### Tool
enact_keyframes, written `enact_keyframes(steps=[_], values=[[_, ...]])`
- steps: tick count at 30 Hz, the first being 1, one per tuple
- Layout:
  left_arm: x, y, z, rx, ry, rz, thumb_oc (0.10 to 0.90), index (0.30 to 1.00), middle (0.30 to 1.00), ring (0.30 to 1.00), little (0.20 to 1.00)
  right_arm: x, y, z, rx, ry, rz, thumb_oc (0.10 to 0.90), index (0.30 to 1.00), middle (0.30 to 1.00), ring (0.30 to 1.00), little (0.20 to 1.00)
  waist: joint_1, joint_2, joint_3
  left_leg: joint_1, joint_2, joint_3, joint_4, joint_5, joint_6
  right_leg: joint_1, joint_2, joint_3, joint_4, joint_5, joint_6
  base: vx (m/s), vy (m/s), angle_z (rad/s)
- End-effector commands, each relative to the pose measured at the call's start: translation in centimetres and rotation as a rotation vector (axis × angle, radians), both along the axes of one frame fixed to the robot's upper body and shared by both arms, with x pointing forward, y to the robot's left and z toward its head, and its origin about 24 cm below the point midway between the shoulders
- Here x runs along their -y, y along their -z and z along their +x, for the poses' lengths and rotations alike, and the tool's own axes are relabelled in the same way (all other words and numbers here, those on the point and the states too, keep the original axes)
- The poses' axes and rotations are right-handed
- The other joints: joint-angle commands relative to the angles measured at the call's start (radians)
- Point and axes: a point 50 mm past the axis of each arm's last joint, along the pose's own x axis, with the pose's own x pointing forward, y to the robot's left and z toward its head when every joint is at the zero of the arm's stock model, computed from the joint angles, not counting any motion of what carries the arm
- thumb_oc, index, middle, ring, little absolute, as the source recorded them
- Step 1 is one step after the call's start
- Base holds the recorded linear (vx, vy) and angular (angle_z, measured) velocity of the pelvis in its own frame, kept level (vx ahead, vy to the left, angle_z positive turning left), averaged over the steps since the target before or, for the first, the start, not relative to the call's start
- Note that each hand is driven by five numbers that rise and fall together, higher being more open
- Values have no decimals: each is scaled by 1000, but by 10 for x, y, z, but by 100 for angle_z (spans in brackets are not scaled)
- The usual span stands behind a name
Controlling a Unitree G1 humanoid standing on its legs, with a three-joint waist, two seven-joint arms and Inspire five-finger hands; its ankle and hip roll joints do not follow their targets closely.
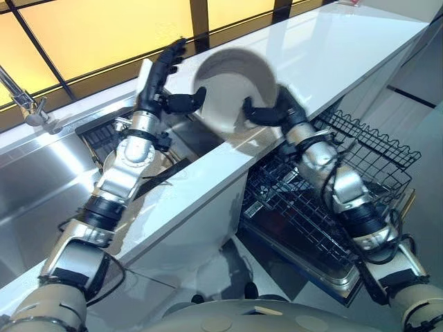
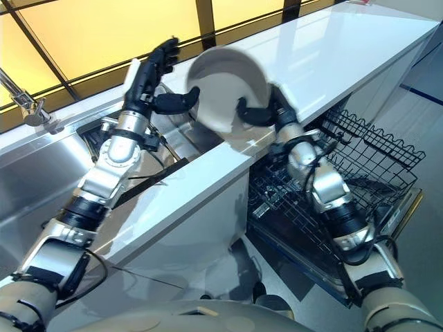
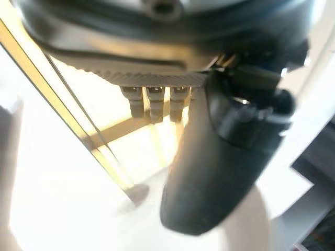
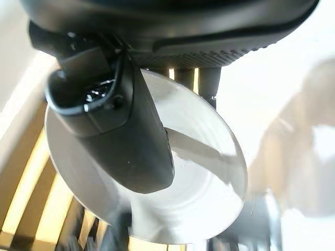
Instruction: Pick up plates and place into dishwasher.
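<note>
A pale round plate (image 1: 232, 86) is held tilted on edge above the white countertop (image 1: 332, 48). My right hand (image 1: 275, 111) is shut on its lower right rim, the thumb lying across the plate's face (image 4: 209, 172) in the right wrist view. To the plate's left, my left hand (image 1: 160, 76) is open, its fingers straight and pointing up toward the window, with the thumb (image 1: 185, 102) reaching to the plate's left rim. Below my right arm the dishwasher's black wire rack (image 1: 367, 155) is pulled out.
A steel sink (image 1: 41, 187) with a faucet (image 1: 24, 102) lies at the left, a dark drain rack (image 1: 104, 135) inside it. The open dishwasher door (image 1: 311, 259) juts out low at the right. A window runs behind the counter.
</note>
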Motion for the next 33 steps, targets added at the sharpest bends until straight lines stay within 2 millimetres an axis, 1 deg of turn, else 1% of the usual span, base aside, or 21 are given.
enact_keyframes(steps=[1,3,7,9,11,13,14,16,17,20,22,24,26,28,30,32,33], values=[[-54,-42,-6,121,-132,26,800,900,900,900,900,65,-76,-15,377,296,-17,100,300,300,300,200,0,-34,-90,-27,-74,-15,26,-38,50,42,28,-21,9,-38,11,56,-61,3],[-68,-46,-11,119,-167,42,800,900,900,900,900,94,-67,-19,335,432,-59,100,300,300,300,200,5,-30,-88,-26,-74,-21,28,-38,49,46,27,-26,9,-40,11,60,-49,4],[-92,-52,-19,118,-225,68,800,900,900,900,900,136,-50,-31,268,608,-70,100,300,300,300,200,9,-23,-84,-22,-74,-38,29,-38,49,52,28,-23,8,-43,9,78,-47,11],[-103,-53,-23,114,-258,80,800,900,900,900,900,157,-38,-39,217,691,-58,100,300,300,300,200,11,-17,-80,-21,-73,-48,30,-39,48,54,25,-20,11,-46,9,69,-43,12],[-111,-57,-27,117,-277,84,800,900,900,900,900,168,-32,-44,201,741,-69,100,300,300,300,200,13,-13,-76,-21,-73,-54,31,-38,47,56,23,-24,13,-49,8,47,-38,10],[-125,-61,-32,120,-310,73,800,900,900,900,900,189,-20,-53,130,826,-87,100,300,300,300,200,15,-5,-66,-20,-71,-62,36,-39,45,60,19,-36,21,-54,9,84,-61,13],[-129,-63,-35,127,-318,65,800,900,900,900,900,195,-13,-57,93,853,-104,100,300,300,300,200,18,-1,-61,-19,-71,-66,36,-39,43,60,18,-42,26,-58,9,72,-42,14],[-133,-64,-37,136,-315,40,800,900,900,900,900,201,-5,-60,55,881,-125,100,300,300,300,200,20,3,-54,-17,-70,-70,36,-38,41,61,14,-51,34,-64,8,65,-23,15],[-134,-64,-40,146,-291,-2,800,900,900,900,900,209,4,-64,4,904,-145,100,300,300,300,200,24,10,-47,-17,-69,-75,37,-36,37,60,10,-63,44,-71,7,89,-28,14],[-130,-65,-42,174,-227,-101,800,900,900,900,900,219,12,-70,-58,931,-183,100,300,300,300,200,31,22,-26,-26,-67,-93,42,-30,29,50,3,-78,66,-83,3,38,-14,20],[-129,-64,-43,184,-215,-129,800,900,900,900,900,220,12,-69,-64,931,-197,100,300,300,300,200,31,27,-16,-36,-69,-102,48,-29,26,41,0,-82,77,-88,0,-32,8,12],[-127,-63,-41,207,-204,-154,800,900,900,900,900,221,6,-65,-63,937,-192,100,300,300,300,200,34,40,6,-59,-71,-120,53,-22,20,16,-4,-88,95,-96,-5,-122,20,20],[-124,-68,-38,245,-194,-155,800,900,900,900,900,224,-10,-59,-36,972,-241,100,300,300,300,200,47,62,51,-97,-77,-145,54,-16,12,-20,-11,-96,112,-112,-10,-252,22,27],[-123,-73,-37,271,-190,-165,800,900,900,900,900,225,-20,-55,-31,992,-296,100,300,300,300,200,52,72,77,-115,-79,-157,53,-8,10,-37,-13,-103,116,-116,-13,-187,-7,33],[-122,-81,-37,309,-181,-168,800,900,900,900,900,226,-36,-52,-40,1027,-472,100,300,300,300,200,59,83,113,-142,-80,-170,52,3,7,-61,-17,-113,123,-118,-15,-172,-50,36],[-122,-88,-38,337,-177,-168,800,900,900,900,900,228,-46,-50,-87,1037,-665,100,300,300,300,200,66,87,137,-164,-79,-175,55,11,4,-78,-20,-121,127,-119,-15,-126,-54,12],[-121,-91,-38,347,-173,-171,800,900,900,900,900,229,-48,-49,-98,1037,-698,100,300,300,300,200,68,87,143,-170,-78,-176,55,13,3,-83,-21,-123,128,-120,-16,-108,-49,8]])
